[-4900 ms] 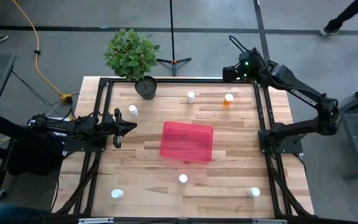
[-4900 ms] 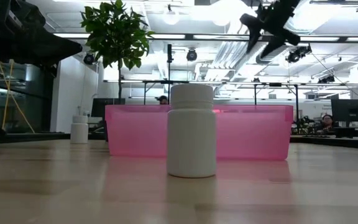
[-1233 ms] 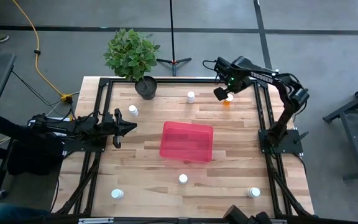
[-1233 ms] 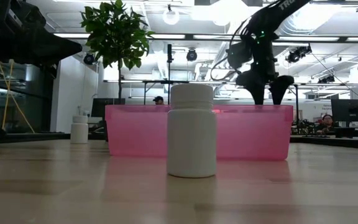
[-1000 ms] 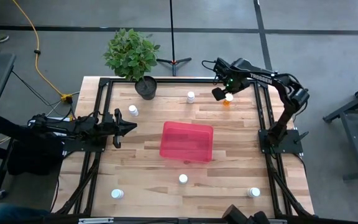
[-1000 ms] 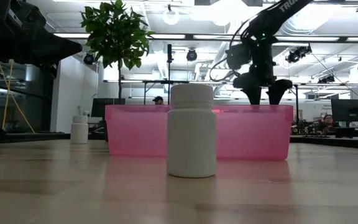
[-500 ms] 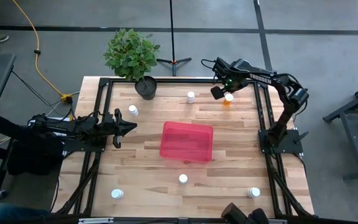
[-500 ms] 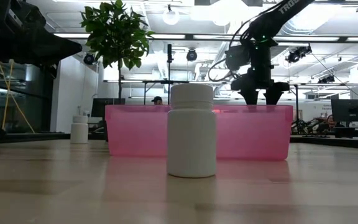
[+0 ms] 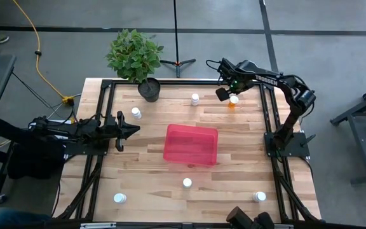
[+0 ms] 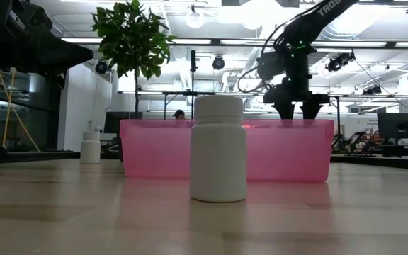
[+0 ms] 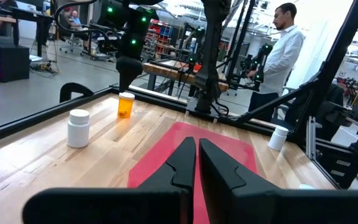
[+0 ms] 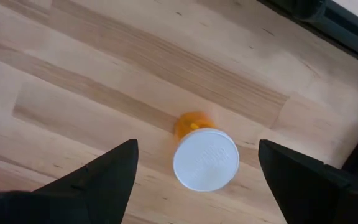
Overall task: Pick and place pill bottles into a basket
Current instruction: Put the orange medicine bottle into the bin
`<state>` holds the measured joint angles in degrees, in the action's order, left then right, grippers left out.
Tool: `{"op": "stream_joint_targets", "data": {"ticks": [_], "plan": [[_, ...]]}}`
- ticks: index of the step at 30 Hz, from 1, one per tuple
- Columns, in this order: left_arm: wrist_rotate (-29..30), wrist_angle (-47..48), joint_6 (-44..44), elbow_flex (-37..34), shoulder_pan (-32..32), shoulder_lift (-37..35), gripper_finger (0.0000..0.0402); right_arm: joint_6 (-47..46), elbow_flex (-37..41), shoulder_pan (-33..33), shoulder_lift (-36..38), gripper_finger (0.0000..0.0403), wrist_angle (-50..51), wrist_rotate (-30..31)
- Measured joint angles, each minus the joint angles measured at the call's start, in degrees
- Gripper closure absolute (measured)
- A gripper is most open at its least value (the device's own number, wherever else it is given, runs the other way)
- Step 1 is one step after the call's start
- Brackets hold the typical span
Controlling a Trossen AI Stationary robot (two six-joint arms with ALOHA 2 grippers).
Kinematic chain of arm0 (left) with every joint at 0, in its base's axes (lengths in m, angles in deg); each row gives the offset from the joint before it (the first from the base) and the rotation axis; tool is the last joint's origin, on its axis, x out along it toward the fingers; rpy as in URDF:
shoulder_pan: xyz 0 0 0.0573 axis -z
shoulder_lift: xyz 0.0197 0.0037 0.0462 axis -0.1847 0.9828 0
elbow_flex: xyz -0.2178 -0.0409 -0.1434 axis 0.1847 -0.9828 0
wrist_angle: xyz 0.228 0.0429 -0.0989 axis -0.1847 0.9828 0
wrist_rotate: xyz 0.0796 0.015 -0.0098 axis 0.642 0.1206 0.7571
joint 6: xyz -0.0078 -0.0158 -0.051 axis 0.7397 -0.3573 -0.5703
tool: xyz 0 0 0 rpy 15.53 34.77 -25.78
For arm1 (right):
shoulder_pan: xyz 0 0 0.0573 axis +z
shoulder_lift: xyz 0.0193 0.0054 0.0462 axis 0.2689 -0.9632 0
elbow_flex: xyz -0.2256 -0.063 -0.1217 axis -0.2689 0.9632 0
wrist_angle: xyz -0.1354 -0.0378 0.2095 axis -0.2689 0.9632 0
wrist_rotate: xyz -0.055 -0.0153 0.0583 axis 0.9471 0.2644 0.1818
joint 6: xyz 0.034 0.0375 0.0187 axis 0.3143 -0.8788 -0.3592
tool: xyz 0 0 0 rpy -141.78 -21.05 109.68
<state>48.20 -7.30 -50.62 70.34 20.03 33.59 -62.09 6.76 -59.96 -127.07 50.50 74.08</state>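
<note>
The red-pink basket (image 9: 191, 144) sits mid-table. An orange pill bottle with a white cap (image 9: 234, 101) stands upright at the far right. My right gripper (image 9: 224, 93) hovers over it, open and pointing down. In the right wrist view my right gripper (image 12: 197, 180) has one finger on either side of the orange bottle (image 12: 204, 157), apart from it. White bottles stand at the far side (image 9: 195, 98), at the left (image 9: 136, 113) and along the near side (image 9: 187, 182), (image 9: 119, 198), (image 9: 260, 196). My left gripper (image 9: 129, 130) waits slightly open at the left edge, also seen in its wrist view (image 11: 195, 155).
A potted plant (image 9: 149, 89) stands at the far left corner. A black metal frame (image 9: 269, 114) runs along the table's edges. In the low view the near white bottle (image 10: 218, 149) stands in front of the basket (image 10: 289, 150). People show in the room beyond the table.
My right gripper has come down above the orange bottle and has stayed open. The bottles and the basket have not moved.
</note>
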Motion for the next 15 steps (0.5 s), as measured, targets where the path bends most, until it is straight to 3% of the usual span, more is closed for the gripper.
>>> {"op": "stream_joint_targets", "data": {"ticks": [15], "plan": [[0.0,0.0,0.4,0.0,0.0,0.0,0.0344,1.5,0.0,-0.8,-3.6,0.0079,0.0,-1.6]]}}
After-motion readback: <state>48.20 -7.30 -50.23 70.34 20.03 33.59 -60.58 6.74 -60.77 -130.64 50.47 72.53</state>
